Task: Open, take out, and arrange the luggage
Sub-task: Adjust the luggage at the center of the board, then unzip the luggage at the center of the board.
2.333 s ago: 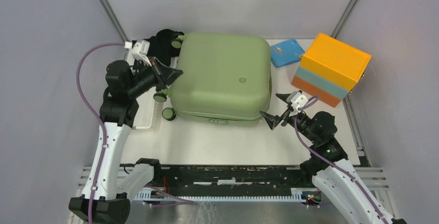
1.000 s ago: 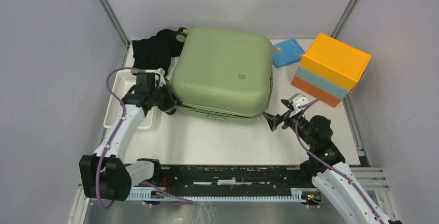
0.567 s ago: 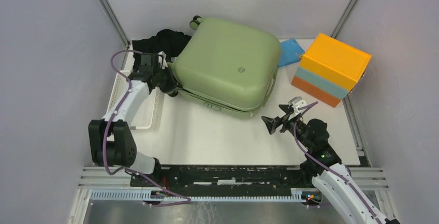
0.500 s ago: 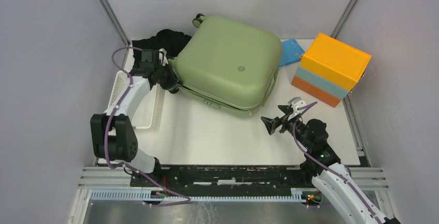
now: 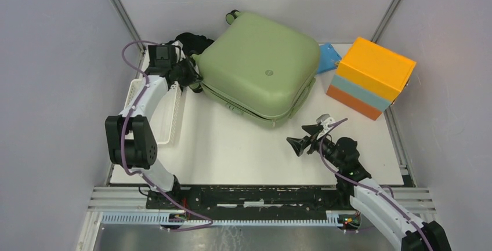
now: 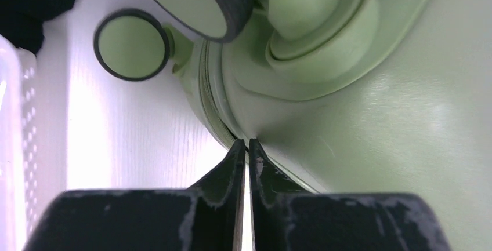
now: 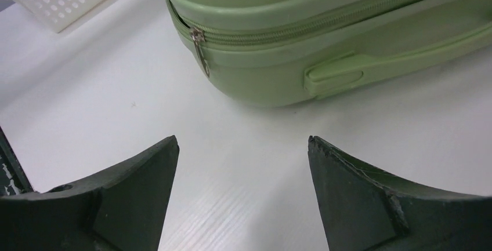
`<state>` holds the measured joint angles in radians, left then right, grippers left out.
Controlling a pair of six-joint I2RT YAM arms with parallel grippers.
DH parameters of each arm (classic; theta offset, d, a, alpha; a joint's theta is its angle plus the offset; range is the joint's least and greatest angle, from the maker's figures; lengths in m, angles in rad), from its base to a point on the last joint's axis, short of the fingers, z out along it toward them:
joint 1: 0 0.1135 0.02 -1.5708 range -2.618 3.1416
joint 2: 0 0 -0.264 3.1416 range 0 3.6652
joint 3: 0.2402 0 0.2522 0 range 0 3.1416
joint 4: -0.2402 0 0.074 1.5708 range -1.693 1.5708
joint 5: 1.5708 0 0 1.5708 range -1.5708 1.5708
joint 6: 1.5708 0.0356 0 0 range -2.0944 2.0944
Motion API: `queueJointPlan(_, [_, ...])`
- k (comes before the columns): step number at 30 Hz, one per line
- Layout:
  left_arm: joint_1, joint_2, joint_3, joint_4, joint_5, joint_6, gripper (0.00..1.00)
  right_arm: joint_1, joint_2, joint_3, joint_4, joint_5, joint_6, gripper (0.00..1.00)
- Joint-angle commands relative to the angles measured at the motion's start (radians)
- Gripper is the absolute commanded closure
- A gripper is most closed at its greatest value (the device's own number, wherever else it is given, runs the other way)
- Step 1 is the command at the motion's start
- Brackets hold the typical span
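The luggage (image 5: 261, 65), a sage-green hard-shell suitcase, lies partly unzipped and turned at an angle at the back of the table. My left gripper (image 5: 194, 82) is at its left corner beside the wheels (image 6: 132, 44). In the left wrist view, that gripper (image 6: 244, 142) is shut, its tips pressed to the zip seam of the shell (image 6: 377, 146); nothing shows between them. My right gripper (image 5: 297, 137) hovers open over bare table, short of the suitcase's near corner. In the right wrist view, its jaws (image 7: 242, 139) face the zip pull (image 7: 200, 45) and side handle (image 7: 348, 71).
A white perforated basket (image 5: 171, 120) lies along the left edge under my left arm. Black fabric (image 5: 194, 41) is bunched behind the suitcase's left corner. A blue flat item (image 5: 328, 57) and an orange and light-blue box (image 5: 374, 74) stand at the back right.
My left gripper moved toward the back wall and the suitcase's left corner swung with it, turning the case clockwise. My right arm moved lower, staying open.
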<state>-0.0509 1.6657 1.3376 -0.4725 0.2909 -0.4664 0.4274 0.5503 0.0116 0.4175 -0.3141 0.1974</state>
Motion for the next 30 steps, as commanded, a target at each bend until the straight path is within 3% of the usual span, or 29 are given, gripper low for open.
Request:
queueJointPlan(1, [0.023,-0.155,-0.023,0.221,0.02,0.026,0.84,0.038,0.032,-0.048,0.265,0.01,0.009,0.13])
queueJointPlan(9, [0.023,-0.475,-0.26,0.275,0.185,0.08,0.35,0.138,0.176,-0.113,0.529,0.1,-0.003,0.19])
queueJointPlan(13, [0.024,-0.606,-0.385,0.245,0.201,0.14,0.21,0.203,0.266,-0.094,0.566,0.152,-0.022,0.23])
queueJointPlan(19, [0.022,-0.679,-0.511,0.185,0.138,0.221,0.2,0.317,0.355,-0.07,0.592,0.295,-0.048,0.31])
queueJointPlan(24, [0.022,-0.711,-0.526,0.172,0.132,0.221,0.2,0.365,0.382,-0.098,0.664,0.452,-0.024,0.36])
queueJointPlan(30, [0.022,-0.726,-0.529,0.175,0.128,0.219,0.2,0.387,0.519,-0.062,0.765,0.473,0.012,0.41])
